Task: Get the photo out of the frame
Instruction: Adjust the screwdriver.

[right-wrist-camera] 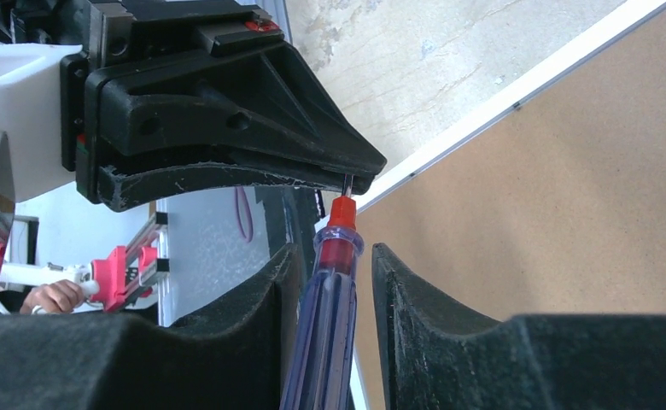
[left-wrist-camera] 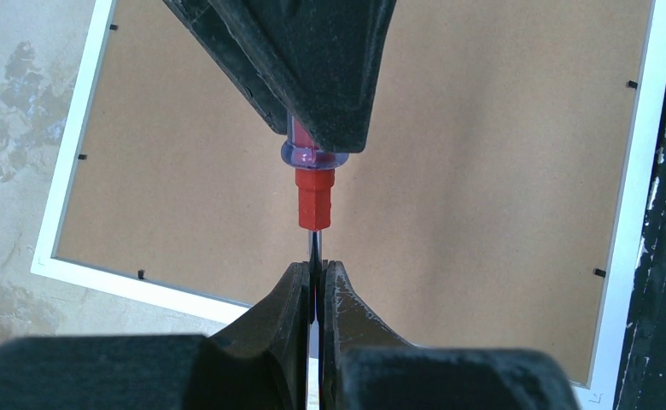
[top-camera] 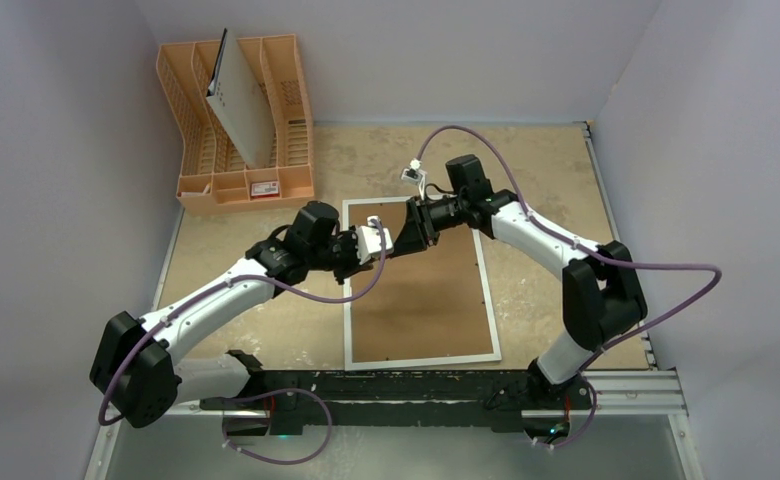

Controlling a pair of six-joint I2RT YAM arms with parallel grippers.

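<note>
Above the far end of the frame (top-camera: pixel 436 300), the left gripper (left-wrist-camera: pixel 314 269) is fully closed on the thin metal shaft of a screwdriver (left-wrist-camera: pixel 317 196). Opposite it, the right gripper (right-wrist-camera: pixel 334 252) is narrowed around the tool's translucent handle. The frame lies flat on the table (top-camera: pixel 546 170), fibreboard back up, between both arms. The photo is hidden from view.

One frame (top-camera: pixel 421 300), with five small black tabs (left-wrist-camera: pixel 81 158) countable along its back in the left wrist view. One screwdriver (right-wrist-camera: pixel 323 342). One orange rack (top-camera: pixel 198 192), one grey-white board (top-camera: pixel 238 110), one small red-and-white item (top-camera: pixel 264 187). Two arms: left arm (top-camera: pixel 211 300), right arm (top-camera: pixel 536 232). Two grippers: left gripper (left-wrist-camera: pixel 314 269), right gripper (right-wrist-camera: pixel 334 256). Two purple cables (top-camera: pixel 666 268).
</note>
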